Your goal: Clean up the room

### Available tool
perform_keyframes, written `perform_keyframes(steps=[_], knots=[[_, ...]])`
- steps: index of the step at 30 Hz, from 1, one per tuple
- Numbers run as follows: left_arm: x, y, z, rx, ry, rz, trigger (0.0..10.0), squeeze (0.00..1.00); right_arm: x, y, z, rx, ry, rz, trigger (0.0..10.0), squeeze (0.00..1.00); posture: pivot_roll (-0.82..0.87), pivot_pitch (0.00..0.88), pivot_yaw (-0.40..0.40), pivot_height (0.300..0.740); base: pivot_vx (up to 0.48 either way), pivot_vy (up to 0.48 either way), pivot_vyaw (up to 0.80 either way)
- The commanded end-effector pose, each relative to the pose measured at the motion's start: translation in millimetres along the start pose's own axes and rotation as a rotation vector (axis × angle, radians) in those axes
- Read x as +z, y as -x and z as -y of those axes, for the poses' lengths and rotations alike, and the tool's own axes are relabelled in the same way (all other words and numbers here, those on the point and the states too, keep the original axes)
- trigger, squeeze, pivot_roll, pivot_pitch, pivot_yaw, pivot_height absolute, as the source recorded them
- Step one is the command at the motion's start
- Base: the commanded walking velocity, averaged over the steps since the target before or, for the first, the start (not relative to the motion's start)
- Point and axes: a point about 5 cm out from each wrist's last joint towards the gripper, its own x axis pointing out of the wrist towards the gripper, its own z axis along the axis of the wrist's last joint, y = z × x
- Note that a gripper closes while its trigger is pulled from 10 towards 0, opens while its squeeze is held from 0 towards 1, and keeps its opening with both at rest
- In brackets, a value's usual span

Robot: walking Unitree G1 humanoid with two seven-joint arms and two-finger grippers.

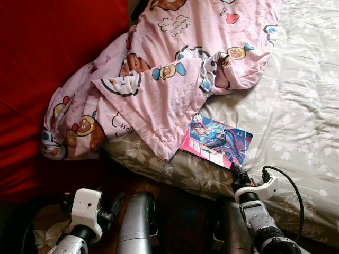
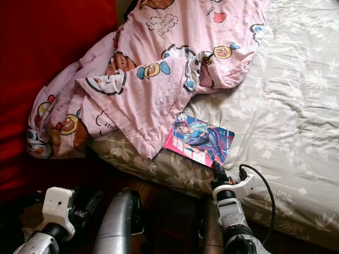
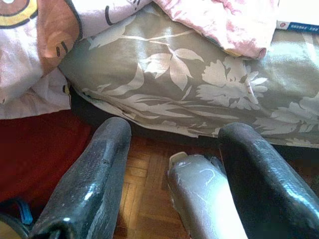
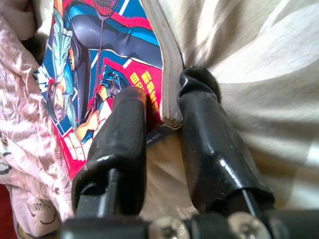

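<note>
We see the comic book (image 1: 216, 141) lying flat near the bed (image 1: 296, 106) edge, its upper corner just under the pink blanket (image 1: 159, 79). R gripper (image 4: 162, 107) has its fingers clamped on the book's near corner. L gripper (image 3: 174, 164) hangs w/ fingers spread apart over the wood floor (image 3: 144, 199), holding nothing.

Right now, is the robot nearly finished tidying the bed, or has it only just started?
Only just started, it seems. Nothing looks tidied yet: the pink blanket lies crumpled, spilling off the bed edge. In hand: the right tool has its fingers around the comic book's corner, one on the cover, one by the page edge. The left tool hangs low, open, over the floor.
</note>
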Motion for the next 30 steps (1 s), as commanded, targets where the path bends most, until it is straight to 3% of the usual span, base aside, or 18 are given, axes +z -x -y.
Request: perform_keyframes(steps=[1,12,18,19,20,22,27,29,30], knots=[[-12.9,4.3,-0.7,0.005,-0.004,-0.055,10.0,0.00,-19.8,7.2,7.6,-0.033,-0.027,-0.063,0.0,0.00,0.26,0.357,0.118,0.601,0.000,0.000,0.00],[-19.9,-21.7,1.7,-0.005,-0.053,-0.034,10.0,0.00,-6.2,21.0,24.2,-0.044,-0.043,0.050,0.0,0.00,0.17,0.242,0.086,0.601,0.000,0.000,0.00],[-25.1,-45.7,0.1,0.013,-0.056,-0.020,10.0,0.00,12.7,27.3,26.6,-0.021,-0.038,0.180,0.0,0.00,0.10,0.144,0.065,0.601,0.000,0.000,0.00],[-27.2,-51.0,-0.3,0.019,-0.054,-0.020,10.0,0.00,14.8,27.0,18.8,0.023,0.032,0.187,0.0,0.00,0.08,0.118,0.059,0.601,0.000,0.000,0.00],[-27.2,-51.0,-0.3,0.019,-0.054,-0.020,10.0,0.00,14.8,27.0,18.8,0.023,0.032,0.187,0.0,0.00,0.08,0.118,0.059,0.601,0.000,0.000,0.00],[-29.5,-58.2,-0.3,0.030,-0.048,-0.019,10.0,0.00,17.2,27.3,4.1,0.069,0.167,0.198,0.0,0.00,0.05,0.073,0.045,0.601,0.000,0.000,0.00],[-32.8,-67.6,-0.2,0.053,-0.029,-0.020,10.0,0.00,34.3,31.4,-19.1,0.057,0.422,0.285,0.0,0.00,0.01,0.031,0.028,0.601,0.000,0.000,0.00],[-35.7,-70.5,-0.9,0.076,0.002,-0.020,10.0,0.00,40.9,33.3,-28.9,0.071,0.523,0.294,10.0,0.00,0.00,0.016,0.022,0.601,0.000,0.000,0.00],[-38.0,-71.9,-1.1,0.091,0.020,-0.024,10.0,0.00,44.1,33.8,-33.8,0.073,0.629,0.282,10.0,0.00,-0.01,0.002,0.017,0.601,0.000,0.000,0.00]])
